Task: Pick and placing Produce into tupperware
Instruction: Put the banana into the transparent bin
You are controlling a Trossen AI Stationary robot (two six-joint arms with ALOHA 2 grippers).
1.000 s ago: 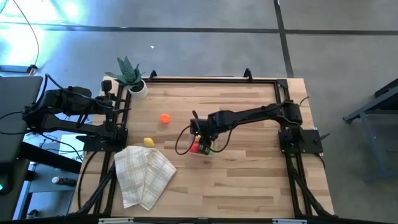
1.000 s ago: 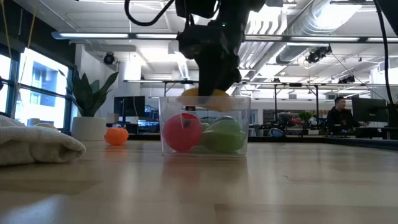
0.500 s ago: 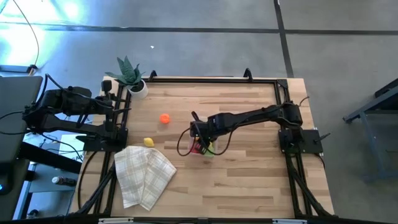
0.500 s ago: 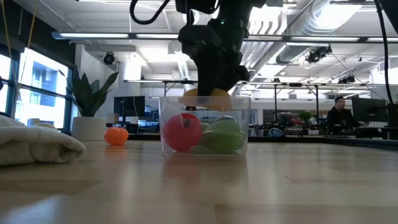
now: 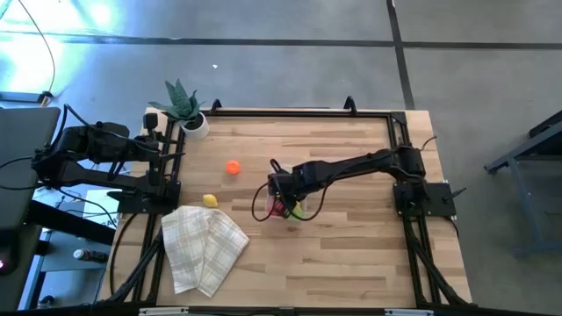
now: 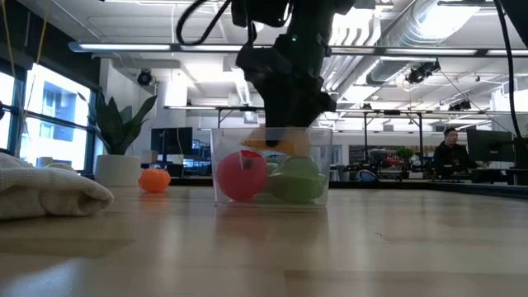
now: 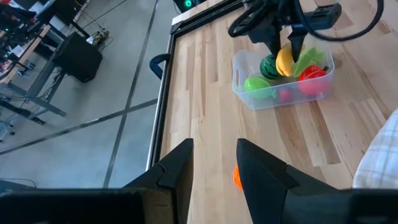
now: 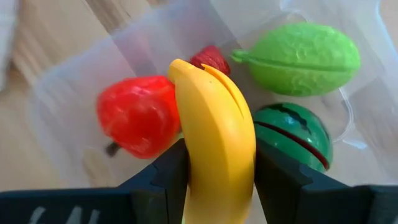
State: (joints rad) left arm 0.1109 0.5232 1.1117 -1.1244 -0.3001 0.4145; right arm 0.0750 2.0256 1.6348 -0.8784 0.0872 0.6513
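Note:
The tupperware (image 5: 287,211) is a clear tub at the table's middle. It holds a red fruit (image 8: 137,115), a light green one (image 8: 298,59), a dark striped green one (image 8: 292,134) and a small red piece (image 8: 208,59). My right gripper (image 8: 217,171) stands over the tub (image 6: 272,169), shut on a yellow banana (image 8: 217,124). An orange fruit (image 5: 232,167) and a small yellow one (image 5: 210,200) lie on the wood to the tub's left. My left gripper (image 7: 214,163) waits open at the table's left edge. My right gripper pinches the yellow banana (image 6: 285,142) between its two fingers (image 8: 165,174), on the banana's two long sides (image 8: 249,168). It comes from above, pointing down. The banana hangs below the fingers with its free end (image 8: 186,68) inside the tub's mouth, just above the other fruits.
A checked folded cloth (image 5: 204,247) lies at the near left. A potted plant (image 5: 184,105) stands at the far left corner. A black frame (image 5: 299,111) borders the table. A person (image 6: 450,153) sits far behind. Bare wood lies right of the tub.
My right gripper has come down a little, still shut on the banana. The banana has dropped from the tub's rim to inside its mouth. The tub and the other fruits have stayed put.

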